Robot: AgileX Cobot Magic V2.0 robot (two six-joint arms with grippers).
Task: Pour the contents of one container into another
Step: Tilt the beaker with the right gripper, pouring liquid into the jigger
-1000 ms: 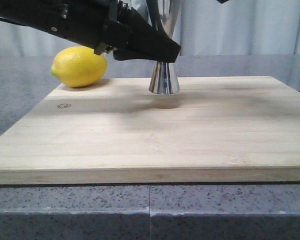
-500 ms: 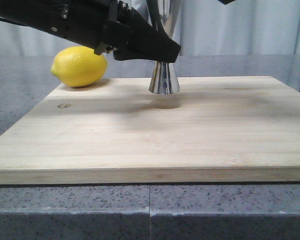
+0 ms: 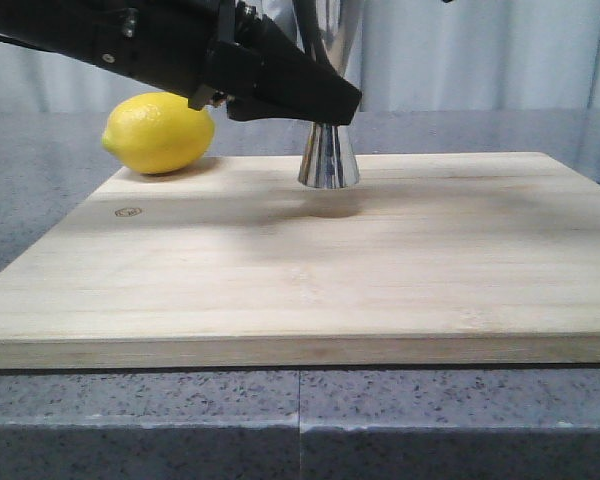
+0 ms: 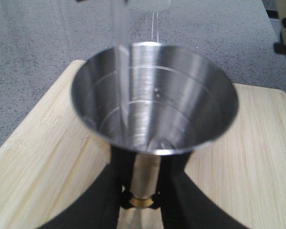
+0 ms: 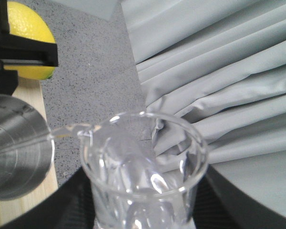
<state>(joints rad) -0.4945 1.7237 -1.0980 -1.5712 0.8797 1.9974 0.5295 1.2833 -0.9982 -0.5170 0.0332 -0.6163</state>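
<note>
Pouring now: clear stream falling from the tilted glass beaker (image 5: pixel 143 176), held between the right gripper (image 5: pixel 138 214) fingers, into the steel jigger (image 4: pixel 155 100). Held upright just above the back of the bamboo board (image 3: pixel 310 260) near the lemon (image 3: pixel 158 132), clamped at its gold waist by the left gripper (image 4: pixel 140 191). Hardly anything moved in the front view since a second ago, so apparently a steady pour, not yet finished.

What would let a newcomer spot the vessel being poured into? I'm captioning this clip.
Find the wooden cutting board on the grey counter. Near its far edge, just above the wood, is the jigger, held at its waist by the left gripper. Unlike the matte yellow lemon beside it, it is mirror-polished steel, hourglass-shaped, with a gold band.
</note>
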